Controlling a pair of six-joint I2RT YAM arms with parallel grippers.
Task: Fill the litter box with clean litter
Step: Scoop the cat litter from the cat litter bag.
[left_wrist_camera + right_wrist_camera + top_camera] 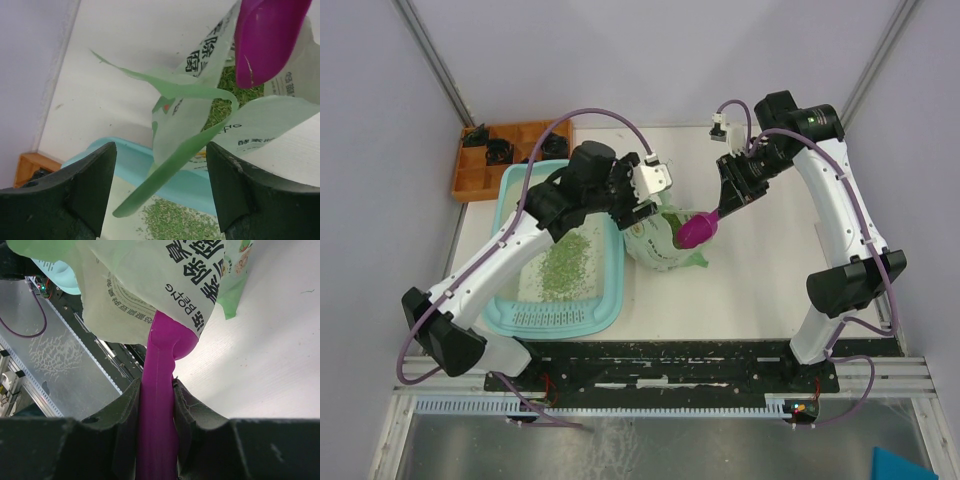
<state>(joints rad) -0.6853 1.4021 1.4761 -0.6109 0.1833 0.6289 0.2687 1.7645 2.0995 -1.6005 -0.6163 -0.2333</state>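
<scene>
The light-teal litter box (618, 272) lies at the left of the table, its grate strip at the near end. Green clean litter (564, 262) covers part of its floor; it also shows in the left wrist view (175, 222). A pale green printed bag (658, 248) stands open just right of the box. My left gripper (642, 212) is open, and the bag's torn rim (170, 150) hangs between its jaws without touching them. My right gripper (730, 198) is shut on the handle of a magenta scoop (698, 230), whose bowl is at the bag's mouth. More litter shows inside the bag (220, 105).
An orange compartment tray (485, 170) with dark parts sits at the far left corner, behind the litter box. The black mounting rail (670, 360) runs along the near table edge. Bare white table (770, 270) lies right of the bag.
</scene>
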